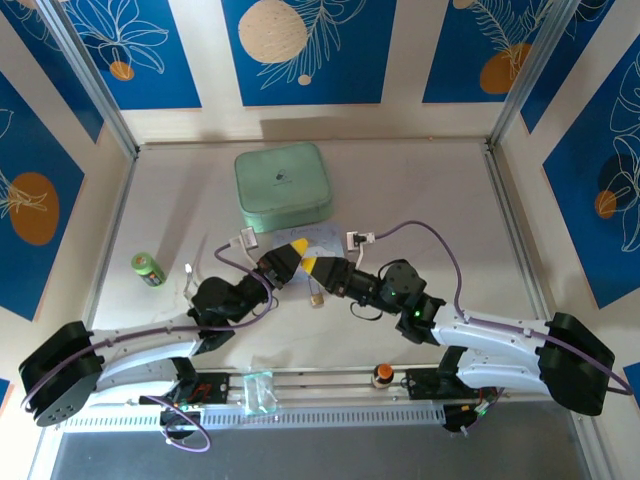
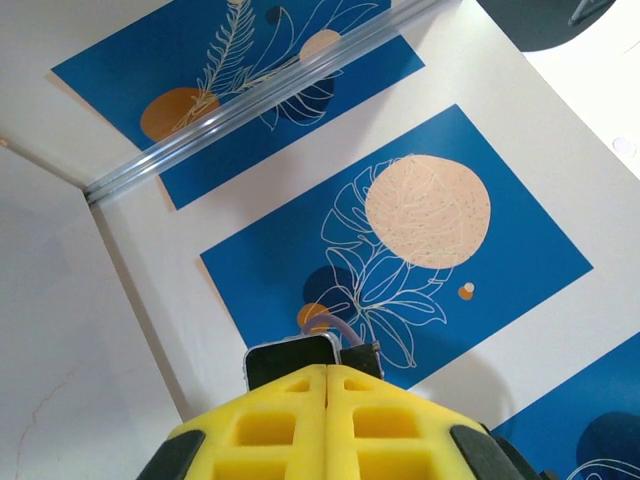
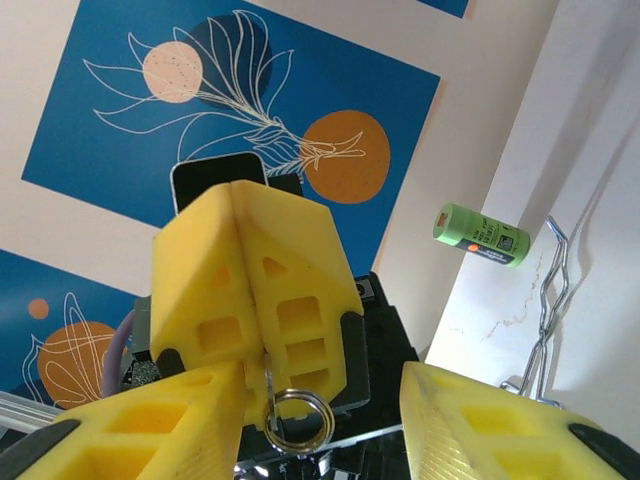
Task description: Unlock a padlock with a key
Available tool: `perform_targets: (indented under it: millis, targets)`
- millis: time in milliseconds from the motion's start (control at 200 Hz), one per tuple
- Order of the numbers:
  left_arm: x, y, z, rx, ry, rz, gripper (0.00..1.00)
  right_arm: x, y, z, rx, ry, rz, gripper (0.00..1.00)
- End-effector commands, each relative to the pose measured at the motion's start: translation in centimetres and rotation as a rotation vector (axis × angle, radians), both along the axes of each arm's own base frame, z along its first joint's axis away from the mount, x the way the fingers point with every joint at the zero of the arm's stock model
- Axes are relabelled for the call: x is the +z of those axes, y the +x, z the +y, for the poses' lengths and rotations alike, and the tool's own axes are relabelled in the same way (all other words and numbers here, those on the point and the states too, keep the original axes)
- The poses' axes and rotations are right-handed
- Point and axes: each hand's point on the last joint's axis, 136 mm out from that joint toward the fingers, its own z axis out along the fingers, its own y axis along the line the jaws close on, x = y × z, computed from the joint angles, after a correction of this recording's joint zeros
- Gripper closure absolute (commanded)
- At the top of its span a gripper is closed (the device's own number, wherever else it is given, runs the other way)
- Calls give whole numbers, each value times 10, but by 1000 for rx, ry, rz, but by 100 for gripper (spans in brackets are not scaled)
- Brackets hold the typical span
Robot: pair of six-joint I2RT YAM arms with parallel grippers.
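Jaws of left gripper (image 2: pixel 327 372) are shut on key (image 3: pixel 268 388); right gripper (image 1: pixel 312 265) is held open, empty. Padlock (image 1: pixel 316 298) is seen on table (image 1: pixel 420 180), centre frame, just below both grippers. Key not yet inserted.

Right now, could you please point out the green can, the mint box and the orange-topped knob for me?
green can (image 1: pixel 148 268), top view, on its side wall.
mint box (image 1: pixel 283 187), top view, middle of its lid.
orange-topped knob (image 1: pixel 382 374), top view, on its orange cap.

Left end effector (image 2: pixel 328 372) pads pressed together; blue leaf-print panels (image 2: pixel 400 250) behind.
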Motion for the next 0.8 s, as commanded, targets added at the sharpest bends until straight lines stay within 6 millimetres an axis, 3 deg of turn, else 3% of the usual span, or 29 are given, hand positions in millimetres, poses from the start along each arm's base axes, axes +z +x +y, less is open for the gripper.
perform_targets:
  millis: [0, 255, 350, 570, 625, 695, 795]
  targets:
    - [13, -5, 1, -21, -55, -23, 100, 23, 4, 0, -22, 50, -50, 57]
    - [10, -4, 0, -15, -23, -20, 100, 21, 6, 4, -10, 68, -36, 63]
    - [8, -4, 0, -15, -22, -14, 100, 24, 5, 6, 0, 79, -35, 71]
    - [2, -3, -2, -19, -26, 1, 100, 20, 5, 6, -10, 73, -24, 74]
    - [1, -3, -1, -18, -32, 0, 100, 19, 6, 5, -14, 72, -21, 77]
    - [-1, -2, 0, -13, -36, 3, 100, 18, 5, 6, -17, 73, -17, 89]
    - [-4, -1, 1, -8, -30, 12, 100, 17, 6, 6, -23, 69, -14, 92]
